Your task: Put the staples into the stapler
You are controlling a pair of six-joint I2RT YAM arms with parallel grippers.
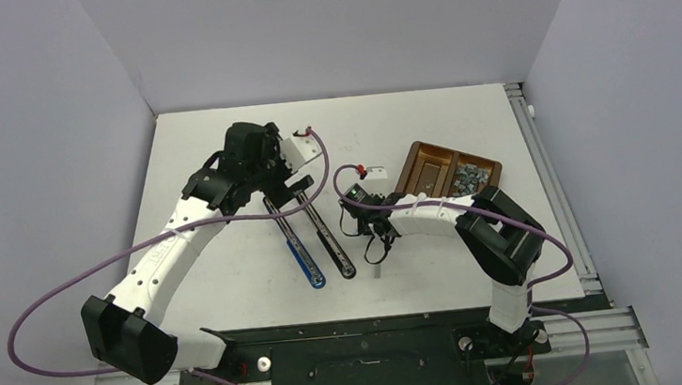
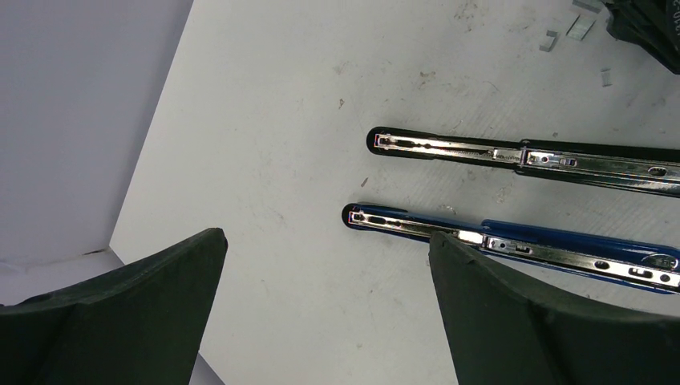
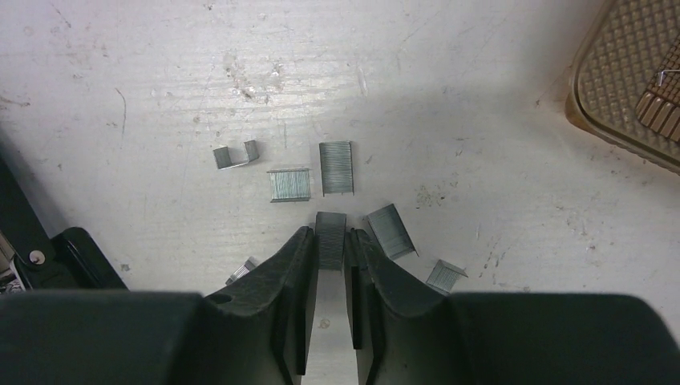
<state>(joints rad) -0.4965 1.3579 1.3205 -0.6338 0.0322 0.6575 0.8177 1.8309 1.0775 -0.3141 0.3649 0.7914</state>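
Two staplers lie opened flat side by side, a blue one (image 1: pixel 298 251) (image 2: pixel 561 249) and a black one (image 1: pixel 330 243) (image 2: pixel 497 152), silver rails facing up. My left gripper (image 1: pixel 260 174) (image 2: pixel 325 235) hovers open over their far ends, holding nothing. Loose staples (image 3: pixel 335 167) lie scattered on the table right of the staplers. My right gripper (image 1: pixel 376 246) (image 3: pixel 330 241) is down among them, part open around one short staple strip (image 3: pixel 329 223) that sits between its fingertips. Other strips (image 3: pixel 390 231) rest just beside the fingers.
A brown two-compartment tray (image 1: pixel 425 170) (image 3: pixel 625 88) stands at the right, with more staples (image 1: pixel 471 177) in its right compartment. The black stapler's end (image 3: pixel 76 257) lies close on the right gripper's left. Purple cables loop from both arms.
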